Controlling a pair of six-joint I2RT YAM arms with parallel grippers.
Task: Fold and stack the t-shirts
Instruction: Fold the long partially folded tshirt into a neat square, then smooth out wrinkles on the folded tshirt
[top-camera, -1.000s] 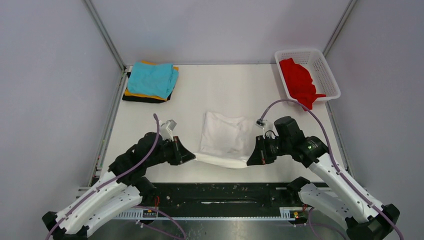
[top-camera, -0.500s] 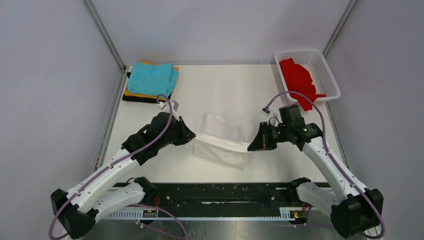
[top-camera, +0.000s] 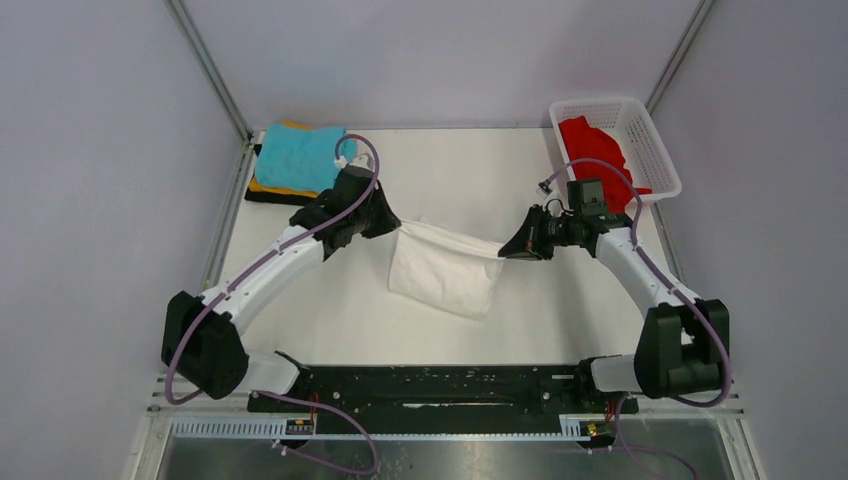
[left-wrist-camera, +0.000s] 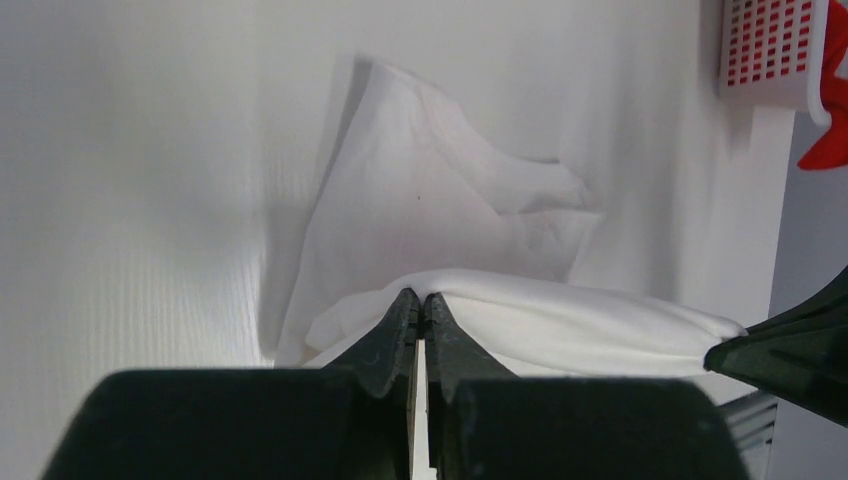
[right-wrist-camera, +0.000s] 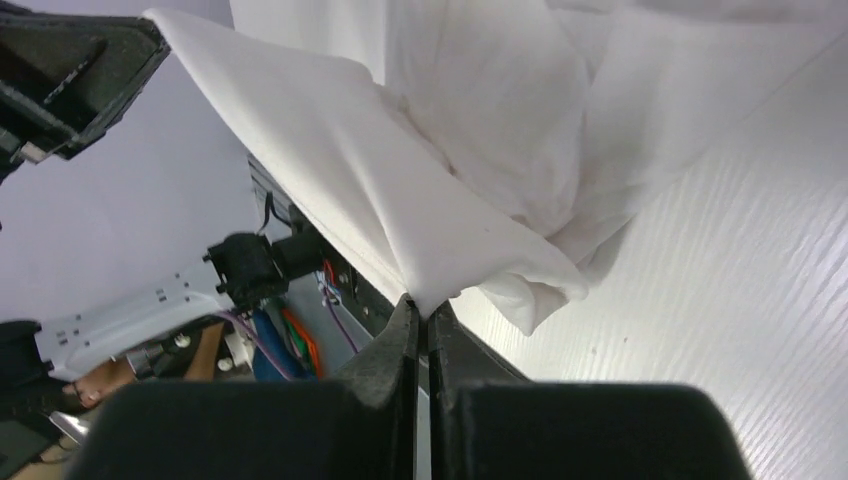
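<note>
T-shirt (top-camera: 445, 275), white, hangs stretched between left claw (top-camera: 391, 222) and right claw (top-camera: 504, 250), each clamped tight on one end of its raised edge; its lower part rests mid surface (top-camera: 450, 170).

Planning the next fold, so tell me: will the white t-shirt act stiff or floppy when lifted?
Probably floppy: the white t-shirt sags between the left end effector and right end effector. Likely light: two small pinches hold its edge up. It may crease easily; folds already show.
</note>
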